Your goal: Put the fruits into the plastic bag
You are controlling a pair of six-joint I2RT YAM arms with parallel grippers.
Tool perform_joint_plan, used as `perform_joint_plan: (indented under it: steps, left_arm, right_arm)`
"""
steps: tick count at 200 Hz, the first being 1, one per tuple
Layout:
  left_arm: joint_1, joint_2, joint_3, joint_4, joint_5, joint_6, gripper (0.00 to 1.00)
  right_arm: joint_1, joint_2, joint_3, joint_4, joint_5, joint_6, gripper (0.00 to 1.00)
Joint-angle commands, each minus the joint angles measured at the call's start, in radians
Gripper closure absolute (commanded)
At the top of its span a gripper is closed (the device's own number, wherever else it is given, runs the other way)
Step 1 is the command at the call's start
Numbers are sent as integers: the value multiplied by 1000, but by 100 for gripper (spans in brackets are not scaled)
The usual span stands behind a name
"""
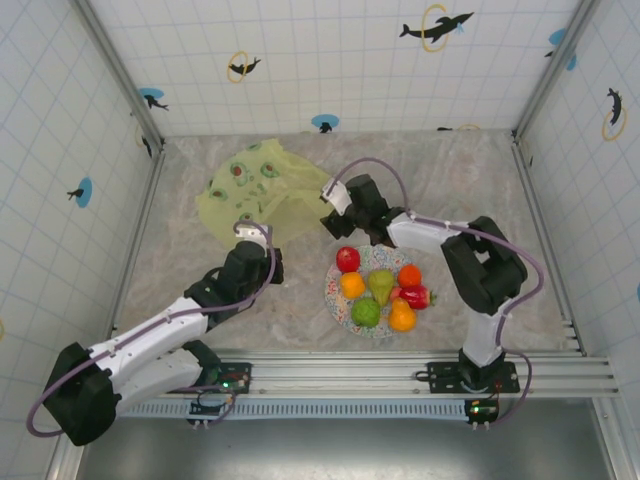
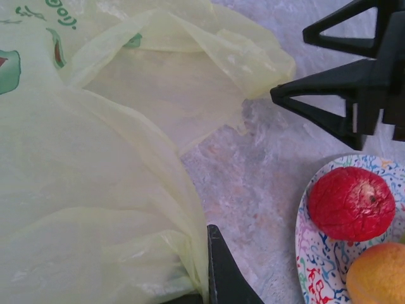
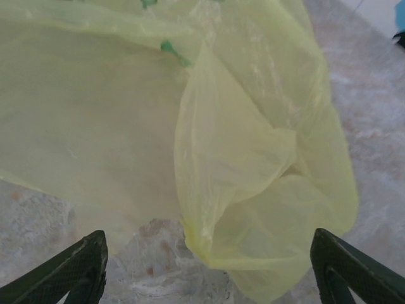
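Observation:
The yellow-green plastic bag [image 1: 262,190] lies crumpled at the back left of the table. My left gripper [image 1: 247,232] is at its near edge, shut on a bunched fold of the plastic bag [image 2: 95,158] beside the dark finger [image 2: 224,278]. My right gripper [image 1: 335,205] stands open at the bag's right corner; its fingers [image 3: 76,266] straddle a loose fold of the bag [image 3: 221,145] without touching it. The fruits sit on a speckled plate [image 1: 335,300]: red apple [image 1: 347,259], orange one [image 1: 352,285], green pear [image 1: 381,284], strawberry-like one [image 1: 416,297], green round one [image 1: 366,313].
The plate sits just right of centre, close to the right arm's elbow. The red apple [image 2: 351,202] and the plate's rim [image 2: 313,259] lie a short way right of my left gripper. Tiled walls enclose the table on three sides.

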Motion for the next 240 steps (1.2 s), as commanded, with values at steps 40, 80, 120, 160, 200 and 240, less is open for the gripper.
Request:
perform_joint_plan:
  steps: [40,80,120,160,200,240]
  left_arm:
    - [3,-9,-33,4,-3,5,100]
    - [3,-13,-91,1,-65,-21,100]
    - [4,-40,-165,-10,-166,-76,100]
    - [4,-53,-205,-19,-175,-110,62]
    - [4,-175,-132,-107,-202,-58,26]
    - [4,-301,5,-191,-251,37,9]
  right_arm:
    - [3,128,127,43,8,51,64]
    - [-35,72,100,103,-97,169,96]
    - [-138,-40,-9,324,-371,488,100]
    - [-183,-80,-140,636,-533,787,100]
    - [-191,-104,-120,509,-566,688,100]
    - [-207,-120,-80,401,-624,602,100]
